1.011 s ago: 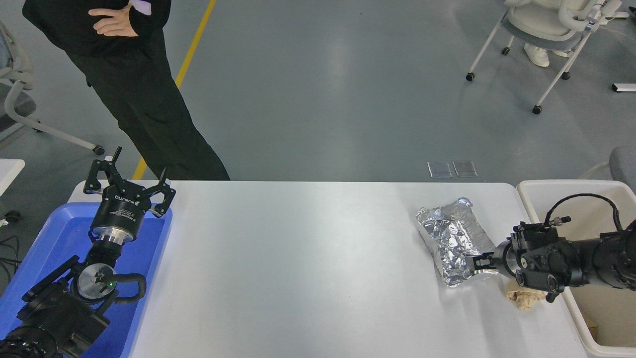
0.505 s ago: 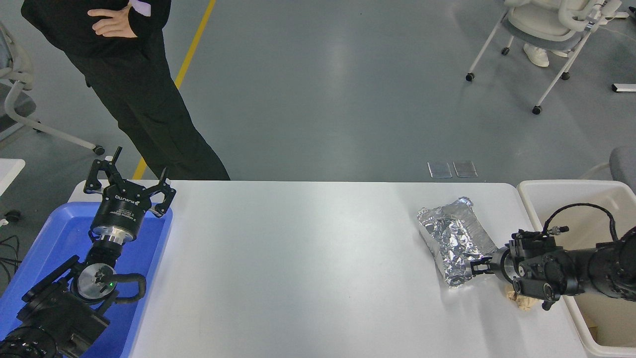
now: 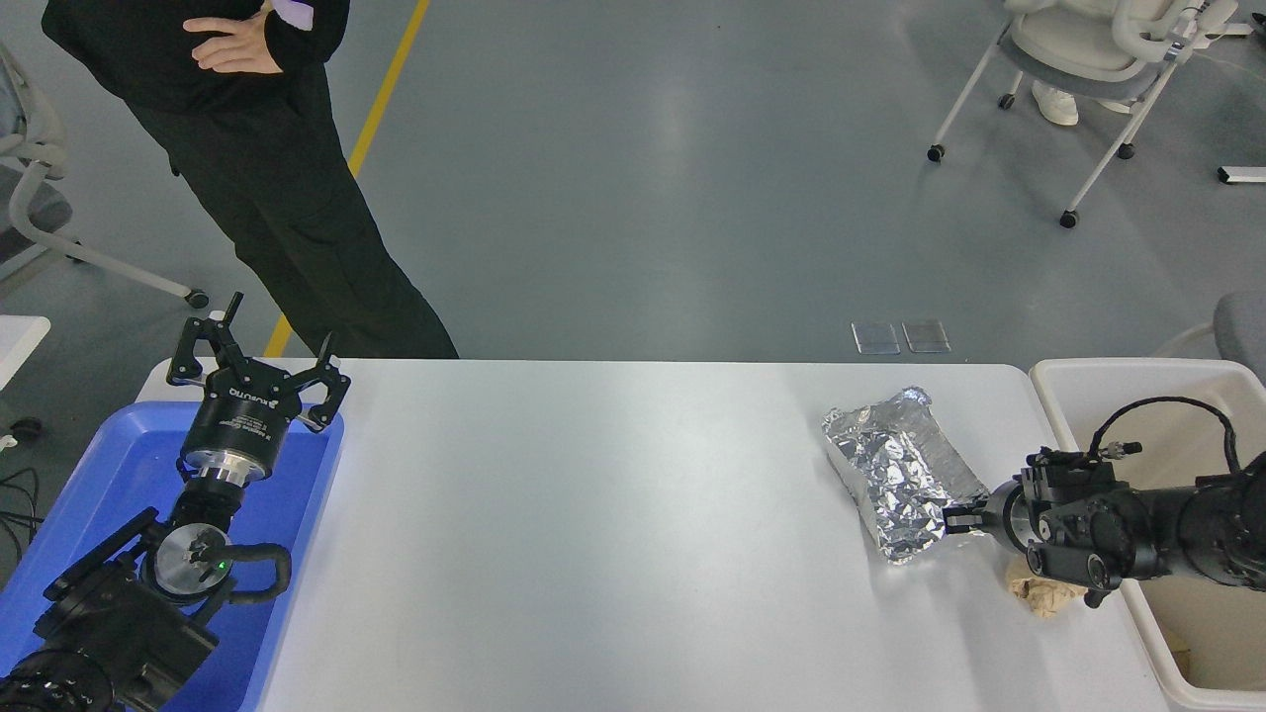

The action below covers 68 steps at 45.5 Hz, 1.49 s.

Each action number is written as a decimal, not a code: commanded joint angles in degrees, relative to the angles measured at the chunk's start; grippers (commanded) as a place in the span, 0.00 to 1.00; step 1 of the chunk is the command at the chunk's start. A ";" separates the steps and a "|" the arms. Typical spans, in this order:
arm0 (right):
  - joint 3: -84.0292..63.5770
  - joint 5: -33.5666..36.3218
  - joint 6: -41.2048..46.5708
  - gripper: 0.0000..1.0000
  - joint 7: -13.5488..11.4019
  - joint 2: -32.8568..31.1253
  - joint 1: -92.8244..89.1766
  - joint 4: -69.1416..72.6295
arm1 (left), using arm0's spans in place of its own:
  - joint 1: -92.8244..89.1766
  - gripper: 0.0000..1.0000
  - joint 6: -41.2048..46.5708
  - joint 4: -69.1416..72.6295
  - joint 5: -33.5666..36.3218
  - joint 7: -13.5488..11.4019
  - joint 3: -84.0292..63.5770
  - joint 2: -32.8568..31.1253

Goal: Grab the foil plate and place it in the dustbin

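Foil plate (image 3: 902, 473) lies on the white table (image 3: 593, 534) in the right-centre of the frame, just left of the dustbin (image 3: 1063, 381). Shiny silver foil, heavily wrinkled, oblong with rounded corners. Long axis runs diagonally, from upper left near the table's far edge to lower right toward the near side. Far end looks raised slightly, with a crumpled peak at its upper right corner.

Right arm enters from the right edge, lying low and nearly horizontal across the dustbin's near-left rim, pointing toward frame left. A black cable loops above its wrist. Right gripper (image 3: 957, 519) sits at the plate's lower right corner, fingertips narrowed onto the foil edge; grip on the plate appears made, plate otherwise resting on the table.

Small tan paper wad (image 3: 1039, 593) lies on the table just below the right wrist, partly hidden by it.

Dustbin: beige-white plastic, thick rounded rim, smooth tan inner walls, standing off the table's right end at the lower right of frame.

Left arm parked at lower left over a blue plastic tray (image 3: 119, 475); left gripper (image 3: 252, 358) points up-frame, fingers spread wide, holding nothing.

Person in black (image 3: 257, 158) stands at upper left, beyond the table's far side.
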 commanded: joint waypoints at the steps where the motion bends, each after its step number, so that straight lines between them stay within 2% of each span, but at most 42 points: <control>1: -1.35 3.94 0.40 0.00 -0.06 -1.86 2.28 3.25 | 0.00 1.00 0.00 0.00 0.00 0.00 0.00 0.00; 11: -1.35 4.20 0.40 0.00 -0.06 -2.12 3.42 4.56 | 0.00 1.00 0.00 0.00 0.00 0.00 0.00 0.00; 41: -4.16 4.38 0.40 0.00 0.03 -6.25 15.81 21.26 | -0.09 1.00 0.00 0.00 0.00 0.00 0.00 0.00; 52: -5.82 7.19 0.58 0.00 0.29 -7.22 20.56 26.97 | -0.09 1.00 0.00 0.00 0.00 0.00 0.00 0.00; 62: -9.26 7.37 3.56 0.00 0.73 -9.76 30.57 35.41 | -0.09 1.00 0.00 0.00 0.00 0.00 0.09 0.09; 68: -9.35 9.74 9.44 0.00 0.82 -10.91 35.06 37.79 | -0.09 1.00 0.00 0.00 -0.09 0.09 0.09 0.00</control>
